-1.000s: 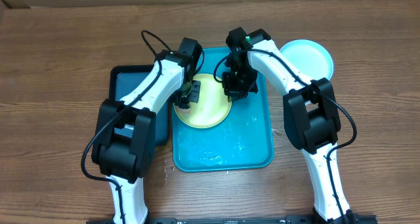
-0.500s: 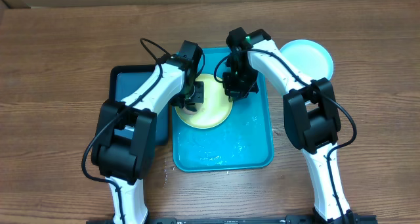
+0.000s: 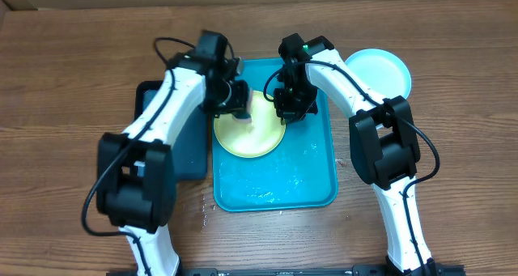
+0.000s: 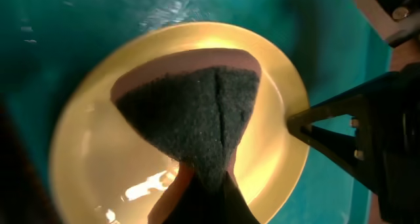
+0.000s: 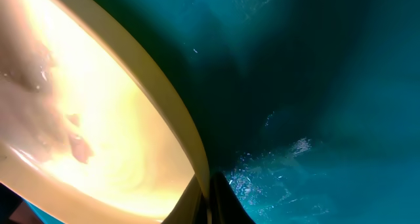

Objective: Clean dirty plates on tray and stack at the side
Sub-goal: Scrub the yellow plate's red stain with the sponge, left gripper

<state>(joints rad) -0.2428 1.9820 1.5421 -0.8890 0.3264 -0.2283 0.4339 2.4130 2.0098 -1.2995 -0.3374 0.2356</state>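
Note:
A pale yellow plate point(image 3: 251, 137) lies tilted on the teal tray point(image 3: 312, 183). My right gripper point(image 3: 290, 110) is shut on the plate's right rim; in the right wrist view its fingers point(image 5: 210, 199) pinch the rim point(image 5: 172, 112), and reddish smears point(image 5: 77, 145) show on the wet plate. My left gripper point(image 3: 235, 106) is shut on a dark grey sponge with a pink backing point(image 4: 197, 115), lifted just above the plate's face point(image 4: 92, 152). A light blue plate point(image 3: 380, 70) rests on the table at the far right. A second yellow plate does not show.
A smaller dark navy tray point(image 3: 166, 134) sits directly left of the teal tray, under my left arm. Water glistens on the teal tray's near half point(image 3: 267, 179). Wooden table point(image 3: 65, 106) surrounds both trays. A cardboard edge runs along the back.
My left arm swung its elbow out to the left and carried the sponge toward the far edge of the plate. My right gripper and the plate stayed put.

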